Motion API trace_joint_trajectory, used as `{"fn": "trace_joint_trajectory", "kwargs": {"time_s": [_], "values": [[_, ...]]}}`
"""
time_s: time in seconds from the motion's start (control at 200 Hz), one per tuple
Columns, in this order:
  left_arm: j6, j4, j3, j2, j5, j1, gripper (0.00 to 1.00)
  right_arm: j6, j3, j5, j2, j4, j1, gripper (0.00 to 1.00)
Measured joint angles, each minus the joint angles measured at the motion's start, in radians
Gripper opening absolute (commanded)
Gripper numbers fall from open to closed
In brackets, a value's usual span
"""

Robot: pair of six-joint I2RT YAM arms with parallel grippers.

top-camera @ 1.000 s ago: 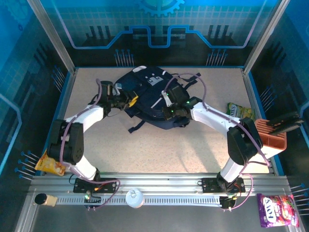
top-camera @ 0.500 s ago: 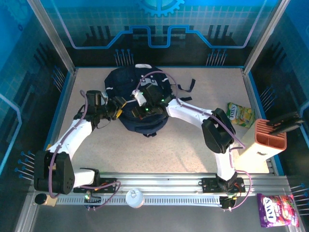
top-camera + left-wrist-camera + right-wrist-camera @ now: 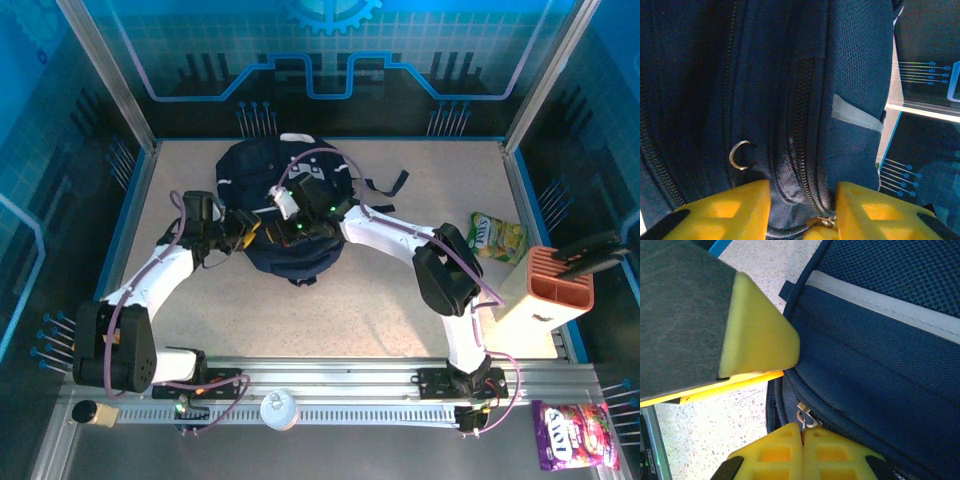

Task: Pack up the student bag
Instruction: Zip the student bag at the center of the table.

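Shoved leftward and bunched rounder since a second ago, the student bag [image 3: 250, 170] lies on the table [image 3: 400, 300], pressed against both sets of jaws — the arms swung left with it. Jaws of the left gripper [image 3: 802, 202] are closing on a ridge of its navy fabric along a zip; those of the right gripper [image 3: 802, 432], just beside, are clenched on a metal zip pull [image 3: 801, 416].

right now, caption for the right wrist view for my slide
Right end effector shut on the zipper pull of the navy backpack
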Motion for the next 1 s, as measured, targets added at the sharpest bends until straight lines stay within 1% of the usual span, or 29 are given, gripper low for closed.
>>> {"fn": "trace_joint_trajectory", "kwargs": {"time_s": [0.195,0.29,0.32,0.41,0.555,0.725,0.87,1.001], "values": [[-0.009,0.018,0.001,0.027,0.001,0.0,0.29,-0.001,0.0,-0.005,0.005,-0.002,0.0,0.0],[-0.02,0.033,0.002,0.04,0.001,0.0,0.21,-0.001,0.0,-0.003,0.005,-0.006,0.0,0.0],[-0.023,0.034,0.005,0.045,0.001,0.0,0.16,-0.001,0.0,0.001,0.005,-0.006,0.001,0.0],[-0.029,0.036,0.009,0.053,0.001,-0.001,0.09,-0.002,-0.015,0.012,0.003,0.0,0.001,0.0],[-0.015,0.023,0.013,0.073,0.0,-0.007,0.0,-0.009,-0.122,0.019,-0.032,0.07,-0.008,0.02],[0.008,0.005,0.029,0.095,0.0,-0.009,0.0,-0.025,-0.252,0.028,-0.117,0.111,-0.068,0.02],[0.026,0.002,0.034,0.099,0.0,-0.008,0.0,-0.04,-0.336,0.052,-0.187,0.104,-0.14,0.01],[0.037,-0.005,0.041,0.105,-0.001,-0.008,0.0,-0.066,-0.38,0.102,-0.223,0.075,-0.193,0.0]]}}
